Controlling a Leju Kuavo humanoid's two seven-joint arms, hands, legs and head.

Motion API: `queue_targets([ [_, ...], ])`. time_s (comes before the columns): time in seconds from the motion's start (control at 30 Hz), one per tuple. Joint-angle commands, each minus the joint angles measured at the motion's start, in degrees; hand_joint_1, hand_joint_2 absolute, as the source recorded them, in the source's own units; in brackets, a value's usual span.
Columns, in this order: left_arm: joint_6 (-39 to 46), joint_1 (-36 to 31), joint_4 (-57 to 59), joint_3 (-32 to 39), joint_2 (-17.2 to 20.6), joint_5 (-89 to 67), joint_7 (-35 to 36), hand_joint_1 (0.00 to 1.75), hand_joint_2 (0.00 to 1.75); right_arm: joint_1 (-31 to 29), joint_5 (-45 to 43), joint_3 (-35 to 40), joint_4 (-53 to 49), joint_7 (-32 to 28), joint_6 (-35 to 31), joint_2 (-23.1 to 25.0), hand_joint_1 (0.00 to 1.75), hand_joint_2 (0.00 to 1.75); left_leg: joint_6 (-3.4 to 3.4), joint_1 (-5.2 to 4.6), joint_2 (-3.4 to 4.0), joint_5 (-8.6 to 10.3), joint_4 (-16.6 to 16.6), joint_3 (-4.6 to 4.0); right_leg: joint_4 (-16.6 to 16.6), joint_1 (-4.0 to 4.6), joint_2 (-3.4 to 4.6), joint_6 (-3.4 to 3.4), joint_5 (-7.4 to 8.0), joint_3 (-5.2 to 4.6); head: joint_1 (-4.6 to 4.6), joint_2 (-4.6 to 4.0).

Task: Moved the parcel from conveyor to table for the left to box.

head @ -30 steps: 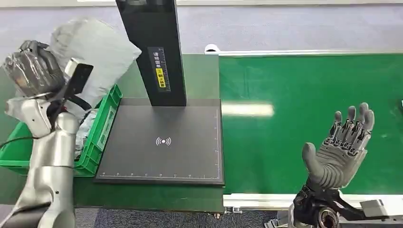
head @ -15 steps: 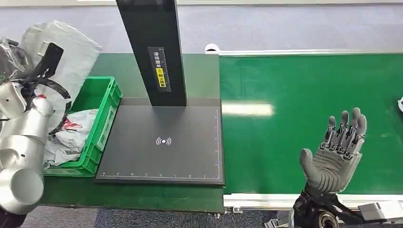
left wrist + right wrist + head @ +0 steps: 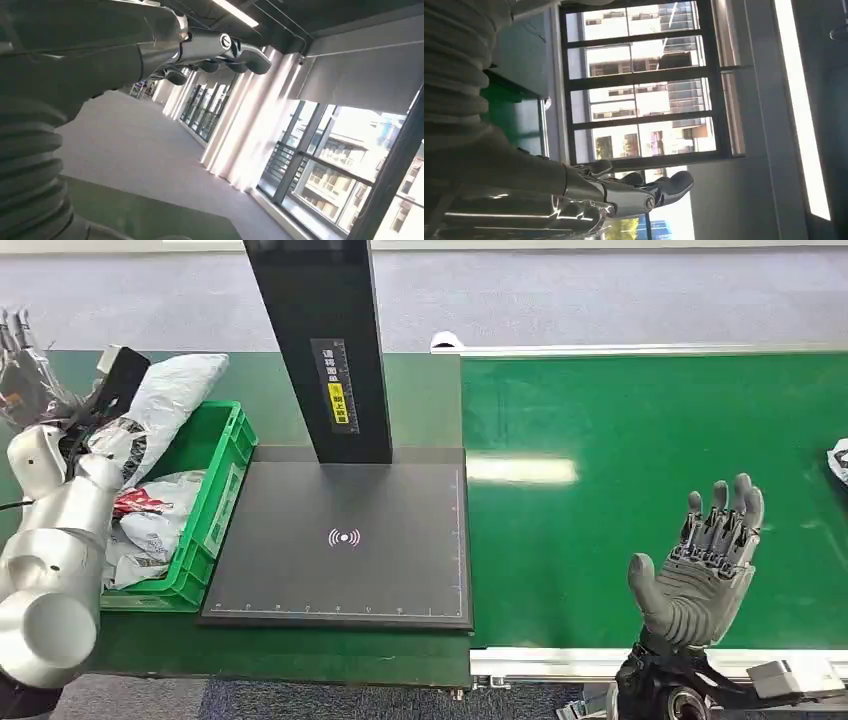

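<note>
At the far left edge of the head view the left hand (image 3: 18, 365) is raised with its fingers spread upward and nothing in its grasp; its wrist view shows the dark fingers (image 3: 220, 52) stretched out against a ceiling and tall windows. Just right of that hand, the grey parcel (image 3: 165, 400) leans on the far left rim of the green box (image 3: 215, 510), its lower part hidden behind the silver left arm. Inside the box lie more bags (image 3: 150, 515), one with red print, crumpled and partly covered by the arm, so their number cannot be told.

The box stands on a dark green table (image 3: 300, 660). Touching the box's right wall is a flat black scan pad (image 3: 345, 540) with a small glowing signal mark at its middle. A black post (image 3: 320, 340) rises from the pad's far edge, cut off at the top; it bears a yellow label whose text is too small to read.

Right of the table runs the bright green conveyor (image 3: 620, 440), with a pale ceiling-light reflection near its left end. Grey carpet lies beyond. At the near right, the right hand (image 3: 700, 570) hovers palm up over the belt, fingers apart, holding nothing. At the far right edge a pale bag-like thing (image 3: 838, 460) is cut off by the frame.
</note>
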Motion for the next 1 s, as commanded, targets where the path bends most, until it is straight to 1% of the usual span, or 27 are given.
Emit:
queue_targets([
  [0.03, 0.40, -2.90, 3.89, 2.74, -1.30, -1.25, 1.06, 0.00, 1.75, -0.24, 0.07, -2.29, 3.28, -0.07, -0.43, 0.42, 0.00, 1.75, 0.03, 0.05, -0.11, 0.06, -0.07, 0.02, -0.13, 0.07, -0.19, 0.00, 0.03, 0.11, 0.00, 0.00],
  [0.33, 0.40, -2.90, 3.89, 2.74, -1.30, -1.25, 1.06, 0.00, 1.75, -0.24, 0.07, -2.29, 3.28, -0.07, -0.43, 0.42, 0.00, 1.75, 0.03, 0.05, -0.09, 0.04, -0.06, 0.01, -0.11, 0.06, -0.17, -0.01, 0.02, 0.09, 0.00, 0.00],
  [0.37, 0.72, -2.88, 3.48, 3.15, -1.67, -0.57, 0.02, 0.00, 1.75, -0.31, 0.21, -2.25, 3.53, -0.07, -0.55, 0.42, 0.00, 1.75, 0.02, 0.05, -0.08, 0.03, -0.04, 0.01, -0.08, 0.06, -0.14, -0.01, 0.02, 0.08, -0.02, -0.02],
  [0.43, 0.19, -2.36, 1.53, 5.99, -3.15, 5.64, -8.20, 0.00, 1.75, -0.28, 0.40, -2.22, 3.66, -0.07, -1.12, 0.42, 0.00, 1.75, 0.02, 0.06, -0.10, 0.04, -0.05, 0.01, -0.10, 0.07, -0.16, -0.01, 0.02, 0.09, -0.02, 0.00],
  [0.47, -5.32, -1.47, -2.03, 10.16, -6.22, 17.42, -21.28, 0.00, 1.75, -0.03, 0.45, -2.06, 3.59, -0.07, -1.64, 0.42, 0.00, 1.75, 0.03, 0.06, -0.11, 0.06, -0.08, 0.03, -0.14, 0.08, -0.20, 0.00, 0.04, 0.12, 0.00, 0.00],
  [0.5, -9.43, -0.39, -4.52, 11.39, -7.91, 22.74, -26.82, 0.00, 1.75, 0.09, 0.61, -1.92, 3.66, -0.07, -1.95, 0.42, 0.00, 1.75, 0.02, 0.05, -0.10, 0.03, -0.03, 0.00, -0.08, 0.07, -0.15, 0.00, 0.01, 0.08, 0.00, 0.00],
  [0.53, -18.33, 4.92, -14.32, 9.34, -11.98, 31.51, -33.62, 0.00, 1.75, 0.30, 1.01, -1.56, 3.96, -0.07, -2.50, 0.42, 0.00, 1.75, 0.05, 0.05, -0.28, 0.08, -0.09, 0.02, -0.18, 0.06, -0.35, 0.02, 0.02, 0.18, -0.02, 0.00],
  [0.57, -22.55, 10.41, -23.48, 4.81, -14.31, 37.78, -33.62, 0.00, 1.75, 0.58, 1.36, -1.29, 3.97, -0.07, -2.82, 0.42, 0.00, 1.75, 0.03, 0.04, -0.18, 0.05, -0.03, -0.01, -0.11, 0.05, -0.23, 0.01, 0.01, 0.07, -0.02, 0.00],
  [0.6, -28.43, 24.43, -41.49, -8.41, -16.43, 51.55, -33.62, 0.00, 1.75, 0.81, 2.57, -0.27, 4.80, -0.07, -4.03, 0.42, 0.00, 1.75, 0.08, -0.03, -0.28, 0.13, -0.28, 0.18, -0.33, -0.02, -0.36, 0.05, 0.04, 0.28, -0.04, 0.00],
  [0.63, -26.88, 30.56, -47.44, -15.12, -15.90, 55.89, -33.62, 0.00, 1.75, 0.84, 3.40, 0.31, 5.21, -0.07, -5.02, 0.42, 0.00, 1.75, 0.06, 0.00, -0.25, 0.06, -0.14, 0.08, -0.21, 0.01, -0.30, 0.04, 0.00, 0.22, 0.04, 0.00],
  [0.67, -22.90, 40.98, -59.40, -26.00, -14.51, 62.90, -33.62, 0.00, 1.75, 0.92, 4.57, 1.39, 6.58, -0.07, -5.94, 0.35, 0.00, 1.75, 0.10, -0.14, 0.08, 0.08, -0.54, 0.50, -0.53, -0.12, 0.01, 0.06, 0.09, 0.47, -0.13, 0.00],
  [0.7, -17.91, 46.91, -65.98, -36.08, -12.16, 67.15, -33.62, 0.00, 1.75, 0.86, 4.66, 3.53, 8.55, -0.07, -7.81, -0.51, 0.00, 1.75, 0.11, -0.18, 0.13, 0.06, -0.56, 0.54, -0.58, -0.17, 0.05, 0.07, 0.10, 0.54, 0.05, 0.00],
  [0.73, -16.38, 50.27, -69.55, -41.39, -11.50, 69.22, -33.62, 0.00, 1.75, 0.70, 5.39, 4.54, 10.36, -0.07, -8.58, -0.82, 0.00, 1.75, 0.11, -0.21, 0.37, -0.07, -0.48, 0.54, -0.46, -0.19, 0.33, 0.08, 0.06, 0.49, 0.09, 0.00],
  [0.77, -13.96, 53.48, -73.49, -47.51, -10.94, 70.29, -33.62, 0.00, 1.75, 0.39, 6.11, 6.25, 12.82, -0.07, -10.11, -1.39, 0.00, 1.75, 0.10, -0.21, 0.51, -0.18, -0.54, 0.66, -0.56, -0.18, 0.44, 0.08, 0.06, 0.62, 0.11, 0.00],
  [0.83, -11.12, 56.07, -74.39, -53.48, -11.10, 70.32, -33.62, 0.00, 1.75, -0.63, 6.96, 8.06, 16.94, -0.07, -11.15, -1.97, 0.00, 1.75, 0.08, -0.07, 0.73, -0.48, -0.11, 0.39, -0.22, -0.08, 0.68, 0.05, -0.06, 0.27, 0.11, 0.00],
  [0.87, -10.25, 57.77, -70.93, -55.59, -13.03, 71.90, -33.62, 0.00, 1.75, -3.06, 7.84, 10.16, 24.93, -0.07, -11.31, -2.66, 0.00, 1.75, 0.11, -0.06, 0.56, -0.49, -0.18, 0.50, -0.36, -0.06, 0.48, 0.09, -0.13, 0.41, 0.13, 0.00],
  [0.9, -11.29, 58.31, -69.32, -55.17, -14.49, 73.47, -33.62, 0.00, 1.75, -4.06, 8.06, 11.16, 27.39, -0.07, -12.15, -2.66, 0.00, 1.75, 0.14, -0.13, 0.28, -0.40, -0.19, 0.32, -0.35, -0.13, 0.29, 0.25, -0.21, 0.34, 0.15, 0.00],
  [0.93, -13.43, 58.49, -61.67, -54.07, -16.50, 74.83, -33.62, 0.00, 1.75, -6.00, 8.14, 11.98, 33.07, -0.07, -12.17, -2.42, 0.00, 1.75, 0.18, -0.11, 0.20, -0.41, -0.26, 0.43, -0.47, -0.11, 0.19, 0.28, -0.21, 0.49, 0.11, 0.00],
  [0.97, -13.80, 57.73, -55.54, -53.53, -18.02, 73.16, -33.62, 0.00, 1.75, -6.97, 8.01, 11.81, 36.40, -0.07, -11.25, -1.94, 0.00, 1.75, 0.23, -0.15, 0.47, -0.52, -0.27, 0.56, -0.48, -0.15, 0.45, 0.34, -0.26, 0.55, 0.15, 0.00],
  [1.0, -14.16, 57.19, -52.34, -53.36, -18.92, 75.61, -33.62, 0.00, 1.75, -7.71, 6.89, 13.30, 39.43, -0.07, -11.03, -2.01, 0.00, 1.75, 0.25, -0.16, 0.45, -0.55, -0.18, 0.36, -0.34, -0.16, 0.44, 0.34, -0.27, 0.41, 0.18, 0.00],
])
